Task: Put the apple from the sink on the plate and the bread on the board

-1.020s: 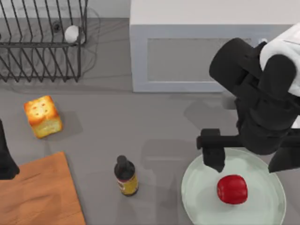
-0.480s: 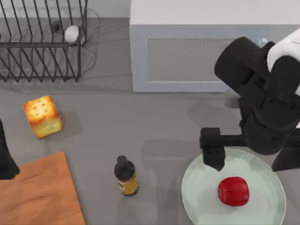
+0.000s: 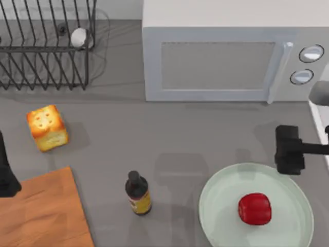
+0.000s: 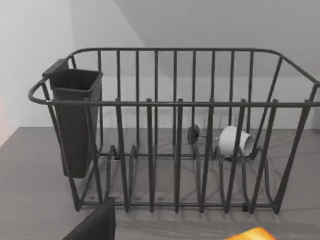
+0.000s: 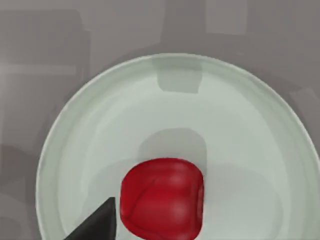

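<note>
Apple [image 3: 254,208] sits on plate [image 3: 216,206], plate cut off at bench's near edge. Bread [image 3: 47,127] alone on open bench, apart from board [image 3: 46,213]. Our right claw [image 3: 289,150] beside plate rim, left claw [image 3: 6,177] at left edge; spread of either, we cannot tell.

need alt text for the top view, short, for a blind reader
A red apple sits on a mint plate at lower right, the right gripper just above it. Bread lies at left beside a wooden board.

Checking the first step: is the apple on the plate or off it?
On it. The apple rests inside the plate rim, free of the right gripper.
</note>
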